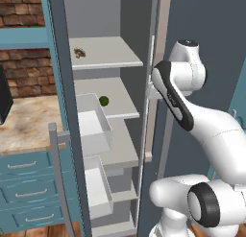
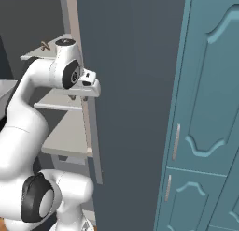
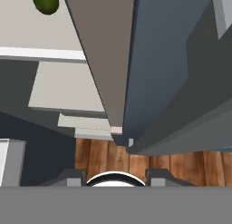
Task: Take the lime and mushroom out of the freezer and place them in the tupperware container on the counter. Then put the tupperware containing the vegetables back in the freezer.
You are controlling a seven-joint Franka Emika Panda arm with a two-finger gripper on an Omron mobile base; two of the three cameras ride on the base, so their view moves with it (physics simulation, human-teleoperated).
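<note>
The freezer [image 1: 110, 20] stands open, its dark slate-blue door [image 2: 130, 85] swung to the left. On the upper shelf lies the brownish mushroom [image 1: 79, 53]. One shelf lower rests the small dark green lime [image 1: 104, 100], which also sits at the top left of the hand view [image 3: 45, 2]. My gripper [image 3: 115, 177] hangs beside the closed neighbouring door's inner edge, right of the shelves, and points down at the wooden floor. Its fingertips [image 3: 72, 177] are apart with nothing between them. The tupperware container is out of view.
Two white drawer bins [image 1: 93, 125] stick out of the freezer's lower left. The marbled counter [image 1: 29, 121] lies to the left over teal drawers, with a black appliance [image 1: 4, 99] at the edge. Tall teal cupboard doors [image 2: 210, 108] stand right of the closed neighbouring door.
</note>
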